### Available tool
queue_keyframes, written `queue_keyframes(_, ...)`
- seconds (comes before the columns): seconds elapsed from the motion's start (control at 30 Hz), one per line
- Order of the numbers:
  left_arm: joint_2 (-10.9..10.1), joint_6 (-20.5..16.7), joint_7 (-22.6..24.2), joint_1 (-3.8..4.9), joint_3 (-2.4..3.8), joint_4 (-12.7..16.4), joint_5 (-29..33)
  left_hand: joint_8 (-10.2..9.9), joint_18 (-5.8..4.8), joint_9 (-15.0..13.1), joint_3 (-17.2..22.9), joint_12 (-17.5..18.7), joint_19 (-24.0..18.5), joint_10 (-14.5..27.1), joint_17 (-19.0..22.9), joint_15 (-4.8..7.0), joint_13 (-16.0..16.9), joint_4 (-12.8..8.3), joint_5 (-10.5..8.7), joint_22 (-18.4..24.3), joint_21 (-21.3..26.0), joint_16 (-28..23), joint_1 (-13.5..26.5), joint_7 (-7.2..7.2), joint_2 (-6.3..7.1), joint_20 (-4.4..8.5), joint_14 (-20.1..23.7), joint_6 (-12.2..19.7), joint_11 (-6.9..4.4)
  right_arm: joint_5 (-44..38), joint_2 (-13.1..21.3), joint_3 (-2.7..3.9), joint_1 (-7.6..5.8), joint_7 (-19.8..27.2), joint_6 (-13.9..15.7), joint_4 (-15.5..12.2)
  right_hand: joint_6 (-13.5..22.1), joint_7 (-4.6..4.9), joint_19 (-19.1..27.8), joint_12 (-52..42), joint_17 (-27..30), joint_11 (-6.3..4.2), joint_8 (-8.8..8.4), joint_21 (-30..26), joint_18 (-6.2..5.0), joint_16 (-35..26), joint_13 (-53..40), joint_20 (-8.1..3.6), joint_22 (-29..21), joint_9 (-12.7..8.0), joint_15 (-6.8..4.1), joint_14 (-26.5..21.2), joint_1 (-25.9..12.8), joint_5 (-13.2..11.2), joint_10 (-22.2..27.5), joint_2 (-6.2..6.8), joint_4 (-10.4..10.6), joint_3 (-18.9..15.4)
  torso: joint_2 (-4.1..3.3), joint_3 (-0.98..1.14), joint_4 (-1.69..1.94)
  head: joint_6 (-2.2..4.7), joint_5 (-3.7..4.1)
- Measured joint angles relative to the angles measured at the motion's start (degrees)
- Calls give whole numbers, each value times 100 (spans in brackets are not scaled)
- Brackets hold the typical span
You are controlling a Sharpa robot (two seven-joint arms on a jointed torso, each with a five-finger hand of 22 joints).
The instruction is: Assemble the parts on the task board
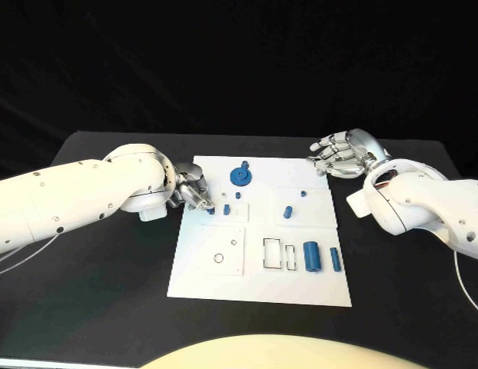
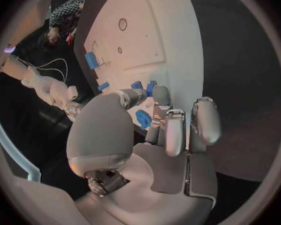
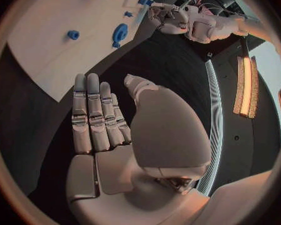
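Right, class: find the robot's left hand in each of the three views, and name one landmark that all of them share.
Head view: the left hand is at the left edge of the task board.
Left wrist view: the hand is large and close to the camera, reaching over the board.
Right wrist view: it is small and distant, at the board's far side.
Shared landmark: the white task board.

white task board [image 1: 259, 284] flat mid-table, small blue parts [image 1: 311, 256] scattered across it
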State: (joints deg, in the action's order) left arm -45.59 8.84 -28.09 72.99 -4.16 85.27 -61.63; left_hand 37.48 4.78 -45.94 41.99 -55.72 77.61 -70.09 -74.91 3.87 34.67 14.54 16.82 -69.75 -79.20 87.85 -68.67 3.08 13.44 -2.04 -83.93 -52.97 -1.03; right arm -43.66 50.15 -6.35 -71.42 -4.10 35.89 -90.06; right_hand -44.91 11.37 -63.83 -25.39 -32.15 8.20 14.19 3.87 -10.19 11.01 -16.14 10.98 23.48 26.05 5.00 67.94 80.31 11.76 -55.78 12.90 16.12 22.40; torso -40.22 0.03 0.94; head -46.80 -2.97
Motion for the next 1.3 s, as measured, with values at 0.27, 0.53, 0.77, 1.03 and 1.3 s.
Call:
queue_keyframes(0.27, -21, -165, 38, -1, 4, 36, 42, -1, 0, 0, 0, 0, 0, 0, 0, 0, -11, 0, 0, -7, 0, 0, 1, 0, 1, 0, 0, 0, 0, 5, 2, 0, 0, 0, -10, 0, 19, 18, 0, 0, 11, 0, 0, 0, 0, 0, 23, 0, -23, -6, 0, 0, 0, 0, 0, 0, 0, 0, 2, 1, 7, -9, -4)
queue_keyframes(0.53, -9, -193, 67, -3, 5, 38, -37, -11, 0, 0, 0, 0, 0, -1, 0, 0, -21, 0, -1, -7, 0, 0, 1, 1, 1, 0, 0, 1, 0, 10, -4, 0, 0, 1, -30, 0, 19, 18, 20, 24, 21, 0, 24, 0, 0, -23, 55, 20, -57, -6, 0, -41, 0, 0, 0, 0, 0, 0, 7, 8, 1, -7, -29)
queue_keyframes(0.77, 1, -169, 79, -31, 5, 28, -169, -13, 1, 0, 0, 1, -1, -1, 0, 0, -25, 0, -2, -6, 1, 0, 4, 1, 4, 0, 0, 1, 0, 14, -11, 0, 7, 9, -49, 3, 19, 18, 20, 24, 29, 0, 23, 0, 0, -46, 69, 20, -72, -6, 0, -41, 0, 0, 0, 0, 0, 0, 7, 11, 0, -30, -48)
queue_keyframes(1.03, 0, -149, 89, -52, 2, 30, -337, -16, 0, 1, 0, 1, -1, -1, 0, 14, -26, 0, -13, -21, -18, 0, 4, 2, 4, 0, -14, 2, 0, 13, -30, 0, 19, 39, -71, -20, 19, 18, 20, 24, 29, 0, 23, 0, 0, -46, 77, 20, -80, -6, 0, -41, 0, 0, 0, 0, 0, 0, 8, 10, 5, -41, -64)
queue_keyframes(1.3, 20, -147, 121, -98, 5, 26, -454, 20, 0, 9, 0, 2, 20, -9, 0, 14, -25, 0, 22, -32, -18, 0, 28, 4, 28, -20, -14, 2, 8, 11, -30, 0, 21, 71, -73, -1, 19, 18, 20, 24, 33, 0, 23, 0, 0, -46, 83, 20, -85, -6, 0, -41, 0, 0, 0, 0, 0, 0, 7, 0, 4, -51, -74)
